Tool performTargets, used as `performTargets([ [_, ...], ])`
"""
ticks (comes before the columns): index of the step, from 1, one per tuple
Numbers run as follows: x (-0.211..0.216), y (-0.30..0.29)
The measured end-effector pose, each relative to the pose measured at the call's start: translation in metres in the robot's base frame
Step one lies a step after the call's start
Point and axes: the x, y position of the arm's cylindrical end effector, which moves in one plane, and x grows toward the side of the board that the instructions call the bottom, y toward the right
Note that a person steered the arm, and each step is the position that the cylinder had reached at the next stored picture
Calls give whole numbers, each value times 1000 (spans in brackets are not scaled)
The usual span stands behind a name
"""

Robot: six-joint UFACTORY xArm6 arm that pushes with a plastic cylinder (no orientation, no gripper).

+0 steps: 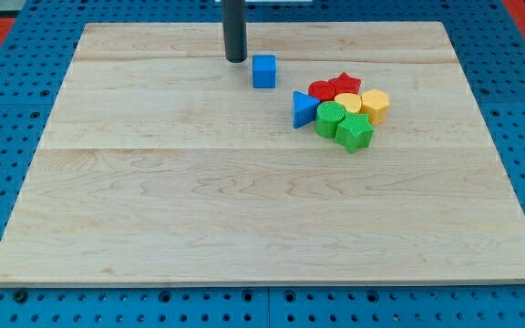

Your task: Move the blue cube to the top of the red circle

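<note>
The blue cube [263, 71] stands on the wooden board near the view's top, left of the cluster. The red circle [323, 91] lies to its lower right, at the upper left of the cluster, touching a red star [344, 85]. My tip [235, 59] rests on the board just left of and slightly above the blue cube, with a small gap between them.
The cluster also holds a blue triangle [304, 109], a yellow heart [350, 102], a yellow hexagon [375, 106], a green circle [330, 119] and a green block [355, 133]. The wooden board [244, 210] lies on a blue perforated table.
</note>
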Motion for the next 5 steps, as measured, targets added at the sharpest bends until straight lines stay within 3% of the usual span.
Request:
performTargets([
  [2,27,15],
  [3,47,56],
  [5,33,99],
])
